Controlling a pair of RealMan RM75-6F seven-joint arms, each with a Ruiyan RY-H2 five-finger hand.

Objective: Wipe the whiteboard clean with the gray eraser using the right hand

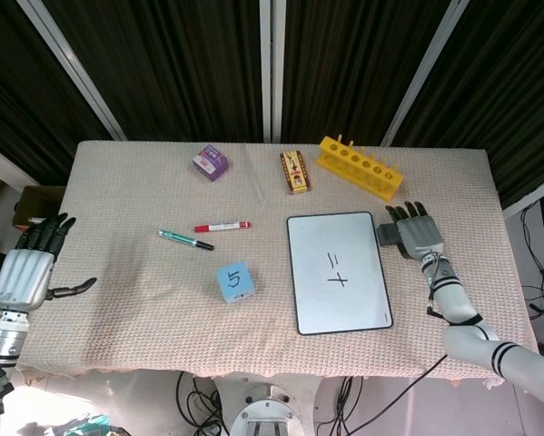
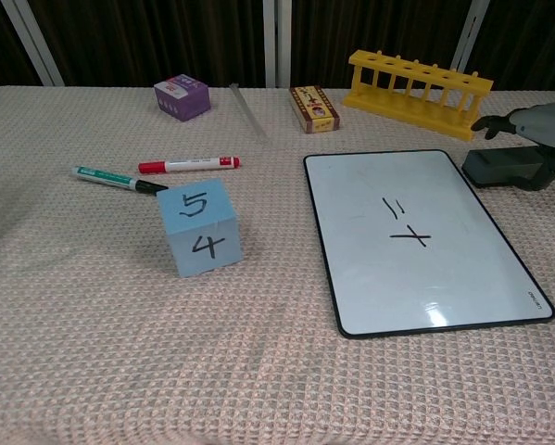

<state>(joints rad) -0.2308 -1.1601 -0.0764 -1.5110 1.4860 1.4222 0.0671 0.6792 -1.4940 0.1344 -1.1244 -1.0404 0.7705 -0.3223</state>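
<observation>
Here, right robot hand point(image 1: 419, 234) over gray eraser point(image 2: 505, 168), beside whiteboard point(image 1: 338, 272) edge (marks unwiped).

Bright, even overhead light; soft shadows; faint glare on the whiteboard point(image 2: 416, 236); sharp focus.

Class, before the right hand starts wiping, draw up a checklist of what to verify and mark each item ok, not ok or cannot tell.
1. Right hand at the eraser: ok, it lies over it.
2. Eraser firmly gripped: cannot tell, the fingers hide the contact.
3. Eraser on the whiteboard: not ok, it sits on the cloth beside the board's right edge.
4. Marks left to wipe: ok, ink shows mid-board.
5. Board free of clutter: ok, the cube and the rack stand off it.
6. Left hand out of the way: ok, at the far left edge.
</observation>
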